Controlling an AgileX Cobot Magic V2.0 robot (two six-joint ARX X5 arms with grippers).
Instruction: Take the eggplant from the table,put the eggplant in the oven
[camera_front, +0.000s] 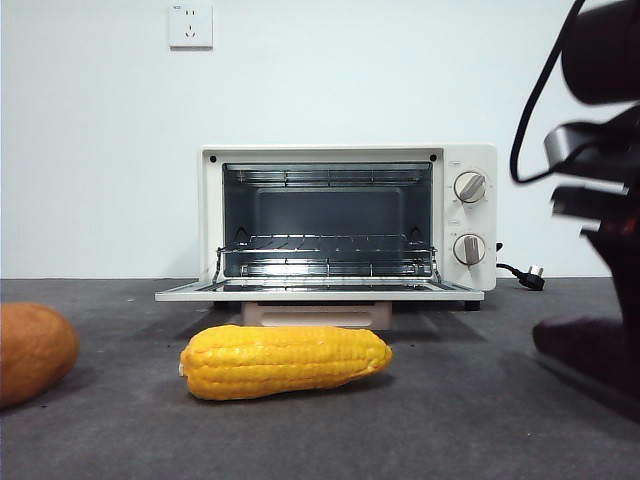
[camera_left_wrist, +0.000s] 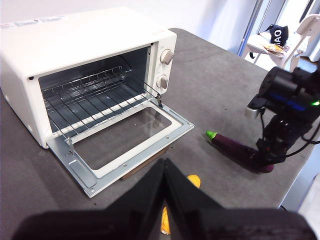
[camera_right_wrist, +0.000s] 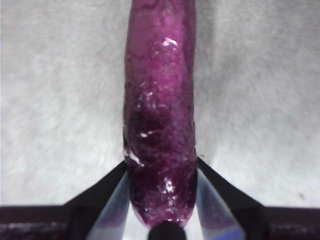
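The dark purple eggplant (camera_left_wrist: 235, 147) with a green stem tip lies on the grey table (camera_left_wrist: 215, 90), to the right of the oven (camera_left_wrist: 75, 40). My right gripper (camera_left_wrist: 266, 159) is at its rounded end. In the right wrist view the right gripper (camera_right_wrist: 161, 167) is shut on the eggplant (camera_right_wrist: 160, 100), both jaws pressed to its sides. In the front view the eggplant (camera_front: 585, 345) is a dark shape low at the right under that arm (camera_front: 600, 170). The cream oven (camera_front: 330, 153) stands with its door (camera_front: 320, 292) folded down. My left gripper (camera_left_wrist: 165, 165) hovers shut above the table before the oven.
A yellow corn cob (camera_front: 285, 362) lies in front of the oven door. An orange-brown vegetable (camera_front: 30, 350) sits at the far left. Inside the oven is a wire rack (camera_front: 325, 245). The oven's cord and plug (camera_front: 530, 275) lie behind it at the right.
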